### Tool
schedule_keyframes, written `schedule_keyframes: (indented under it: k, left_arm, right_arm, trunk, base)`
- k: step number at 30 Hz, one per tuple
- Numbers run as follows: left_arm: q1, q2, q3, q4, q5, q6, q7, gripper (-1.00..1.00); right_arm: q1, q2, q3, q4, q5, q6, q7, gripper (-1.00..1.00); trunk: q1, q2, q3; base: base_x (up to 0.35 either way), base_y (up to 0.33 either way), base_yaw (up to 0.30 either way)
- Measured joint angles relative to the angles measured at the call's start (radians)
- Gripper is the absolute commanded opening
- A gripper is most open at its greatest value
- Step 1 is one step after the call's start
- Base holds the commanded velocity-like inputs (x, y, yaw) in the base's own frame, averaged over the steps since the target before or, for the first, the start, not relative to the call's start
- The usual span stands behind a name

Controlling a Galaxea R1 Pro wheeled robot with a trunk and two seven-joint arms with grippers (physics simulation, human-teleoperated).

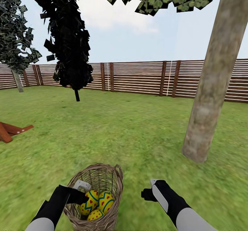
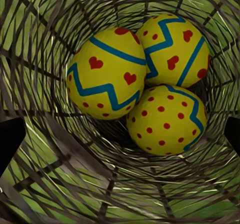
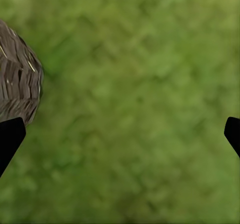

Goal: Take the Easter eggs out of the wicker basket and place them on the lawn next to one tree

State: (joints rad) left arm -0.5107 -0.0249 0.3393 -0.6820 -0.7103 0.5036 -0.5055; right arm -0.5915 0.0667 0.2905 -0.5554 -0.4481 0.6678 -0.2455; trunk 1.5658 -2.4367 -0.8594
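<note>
The tree [image 1: 213, 76] trunk runs off the top edge, so its crown mostly isn't visible. The left gripper [image 1: 81, 187] is over the wicker basket [image 1: 112, 179] rim, and the lowest egg [image 1: 94, 215] is partly buried under the other two.

Basket [image 1: 103, 176] mouth lies open above three eggs [image 2: 135, 79]; wicker walls hem them

Your left gripper [image 1: 80, 187] sits over the near-left rim of the wicker basket [image 1: 112, 181], and the three Easter eggs [image 1: 95, 202] lie bunched just beside it inside. Your right gripper [image 1: 151, 187] hangs over the lawn [image 1: 120, 134], just clear of the basket's other side. Ahead and to the right of that hand stands the tree [image 1: 212, 79].
</note>
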Motion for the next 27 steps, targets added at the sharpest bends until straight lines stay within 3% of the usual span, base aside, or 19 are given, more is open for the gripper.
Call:
schedule_keyframes:
  k: [23,27]
  left_arm:
    - [-0.001,-0.001,0.001,-0.003,0.000,0.002,0.010,1.00]
    - [-0.001,-0.001,0.001,-0.001,0.000,0.002,0.010,1.00]
  right_arm:
    - [-0.001,-0.002,-0.001,0.000,0.000,0.000,-0.003,1.00]
    - [-0.001,-0.007,-0.017,0.000,0.000,0.000,-0.004,1.00]
  trunk:
    - [0.000,0.000,0.000]
    - [0.000,0.000,0.000]
  base:
    - [0.077,0.000,0.000]
    - [0.052,0.000,0.000]
